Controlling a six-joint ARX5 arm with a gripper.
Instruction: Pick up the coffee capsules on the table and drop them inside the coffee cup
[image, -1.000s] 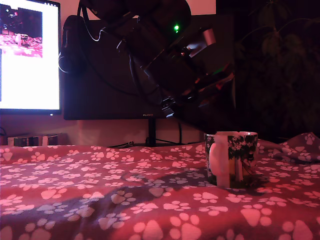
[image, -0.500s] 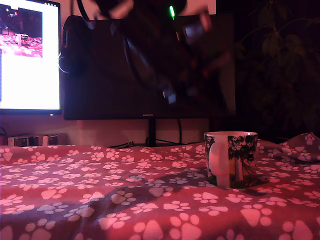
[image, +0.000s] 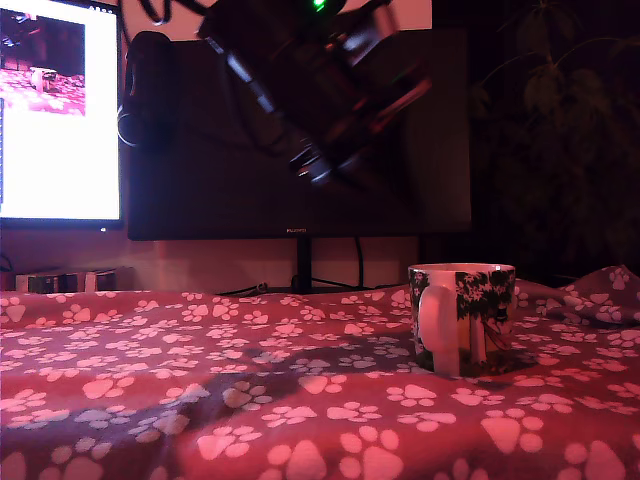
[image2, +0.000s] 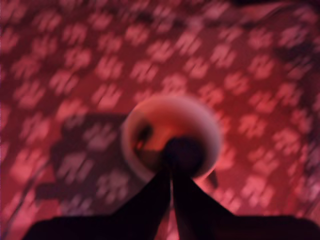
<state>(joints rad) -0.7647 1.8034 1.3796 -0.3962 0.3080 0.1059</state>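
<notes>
Across the near edge of the table (image: 200, 400), draped in red cloth printed with pale paw prints, nothing lies on the fabric but folds and shadow, and no coffee capsules show on it in either view. Further back, toward the table's edge on the exterior view's right, the white ceramic coffee cup with a thick handle and dark leafy print (image: 480, 320) stands upright, handle facing the camera. The wrist view looks almost straight down into it. The pincer (image2: 171, 167) hangs over the rim with its two dark fingers drawn narrow, only a thin slit between them. A dark round shape (image2: 184, 152) sits at their tips, over the cup's inside. The blur makes it impossible to tell whether that is a capsule lying in the cup or just the fingertips. The arm looks high above the table in the exterior view, but its fingers are only a little above the cup. I judge the step to be the end of a drop, just over the opening. The next move calls for checking the cloth for a remaining capsule. Bunched cloth (image: 600, 290) rises at the far right corner. Behind the far edge stand a dark monitor (image: 250, 190), a lit screen (image: 60, 130) and a shadowed plant (image: 560, 90). None of these stands in the way.
</notes>
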